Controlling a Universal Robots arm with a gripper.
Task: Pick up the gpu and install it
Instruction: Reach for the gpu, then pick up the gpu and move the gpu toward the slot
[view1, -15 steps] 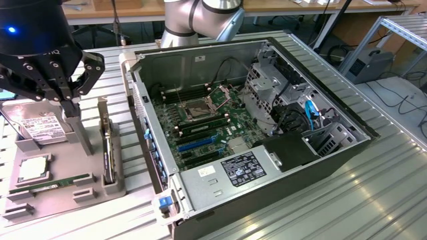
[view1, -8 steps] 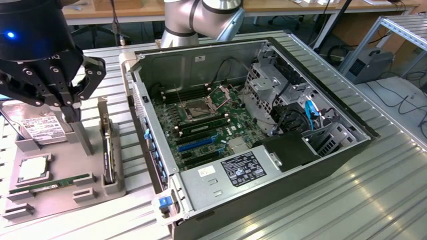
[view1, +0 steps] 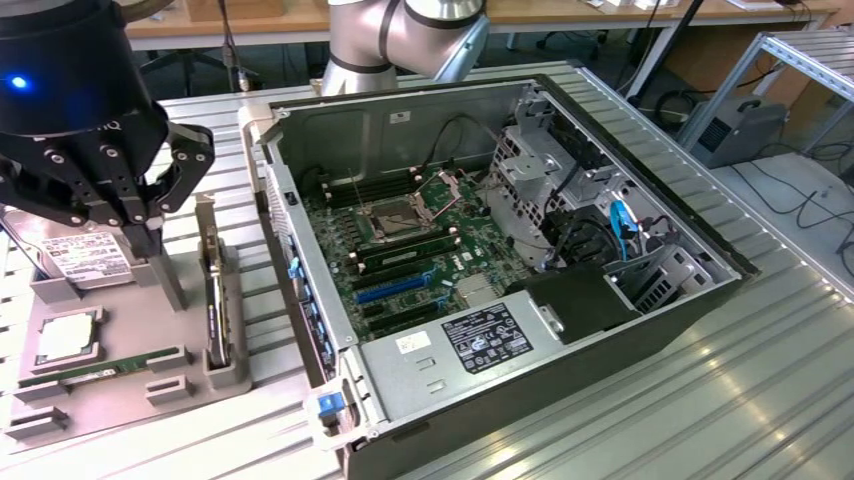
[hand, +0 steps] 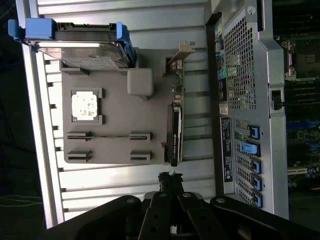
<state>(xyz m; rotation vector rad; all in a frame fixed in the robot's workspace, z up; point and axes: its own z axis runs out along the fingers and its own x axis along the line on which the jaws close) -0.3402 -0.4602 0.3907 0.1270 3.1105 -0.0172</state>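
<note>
Jaws are closed over the tray's edge; the gpu, stood on edge there, should be gripped squarely across its thickness.

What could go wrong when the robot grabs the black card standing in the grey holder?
The robot's black hand is shut; lowered like that, it could bump the thin black fan card with silver bracket instead of gripping it. The card stands on edge beside the open grey metal computer case, so a crooked lift might scrape it.
</note>
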